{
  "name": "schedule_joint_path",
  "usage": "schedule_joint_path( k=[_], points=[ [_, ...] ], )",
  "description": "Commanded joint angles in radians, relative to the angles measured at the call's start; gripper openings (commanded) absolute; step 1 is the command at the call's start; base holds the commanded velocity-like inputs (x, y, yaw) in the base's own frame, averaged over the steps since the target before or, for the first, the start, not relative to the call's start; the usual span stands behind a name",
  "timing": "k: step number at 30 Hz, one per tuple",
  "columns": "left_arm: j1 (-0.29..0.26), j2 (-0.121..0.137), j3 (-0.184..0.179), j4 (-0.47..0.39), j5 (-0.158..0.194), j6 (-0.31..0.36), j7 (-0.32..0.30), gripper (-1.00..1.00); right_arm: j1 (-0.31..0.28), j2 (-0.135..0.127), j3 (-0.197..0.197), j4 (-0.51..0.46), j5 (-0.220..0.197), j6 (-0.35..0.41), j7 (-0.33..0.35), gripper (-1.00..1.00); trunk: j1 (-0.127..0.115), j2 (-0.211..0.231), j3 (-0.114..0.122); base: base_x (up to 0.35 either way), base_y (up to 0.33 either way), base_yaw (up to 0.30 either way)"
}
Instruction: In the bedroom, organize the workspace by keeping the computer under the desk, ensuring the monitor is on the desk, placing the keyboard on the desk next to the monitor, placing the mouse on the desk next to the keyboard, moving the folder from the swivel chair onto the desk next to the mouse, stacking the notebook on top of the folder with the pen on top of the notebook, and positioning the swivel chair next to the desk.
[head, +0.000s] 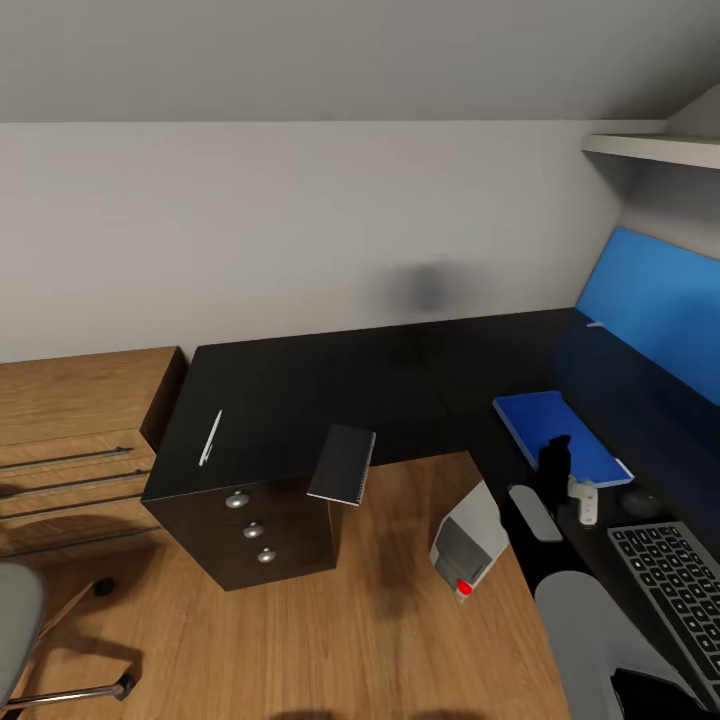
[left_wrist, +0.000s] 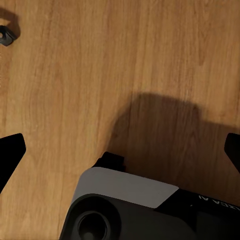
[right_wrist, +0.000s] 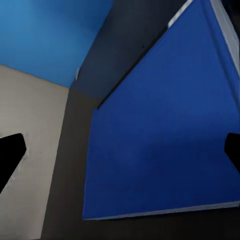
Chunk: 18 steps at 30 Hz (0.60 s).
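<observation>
The flat bright blue folder (head: 560, 432) lay on the glossy black L-shaped desk (head: 300, 390), on its right wing below the blue wall panel (head: 650, 300), so that step looked finished. In the right wrist view the folder's (right_wrist: 160, 125) cover lay close under the right gripper (right_wrist: 120, 150), whose dark fingertips stood wide apart at the frame edges, holding nothing. Just beside the folder sat the small dark rounded mouse (head: 640, 503), and nearer the robot the slim grey-framed keyboard (head: 672, 590).

Still to do, by my reading: the thin grey notebook (head: 342, 464) rested at the desk's front edge above the black drawer unit (head: 250, 530), partly overhanging it, and the pale thin pen (head: 210, 437) lay well apart on the left end. Both needed stacking on the folder. The small grey tower computer (head: 468, 545) stood tilted on the light wood floor (head: 350, 640), near the desk's inner corner. The grey swivel chair (head: 20, 630) waited at the far left.

The left gripper (left_wrist: 120, 150) hung over bare floor, fingers spread and empty.
</observation>
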Motion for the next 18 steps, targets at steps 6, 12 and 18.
schedule_joint_path(
  k=[6,12,18],
  points=[
    [-0.001,0.001,-0.009,0.001,0.010,-0.007,0.007,1.00,0.005,0.025,-0.002,-0.053,0.002,-0.003,0.047,1.00,0.000,-0.001,-0.001,0.000,0.000,0.000],
    [-0.001,0.001,-0.010,0.003,0.011,-0.007,0.007,1.00,0.010,0.056,-0.003,-0.070,0.002,-0.003,0.105,1.00,0.000,-0.001,0.000,0.000,0.000,0.016],
    [-0.001,0.001,-0.011,0.004,0.012,-0.007,0.007,1.00,0.029,0.069,0.000,-0.067,0.002,-0.002,0.116,1.00,0.000,-0.001,0.005,0.000,0.000,0.147]
  ],
)
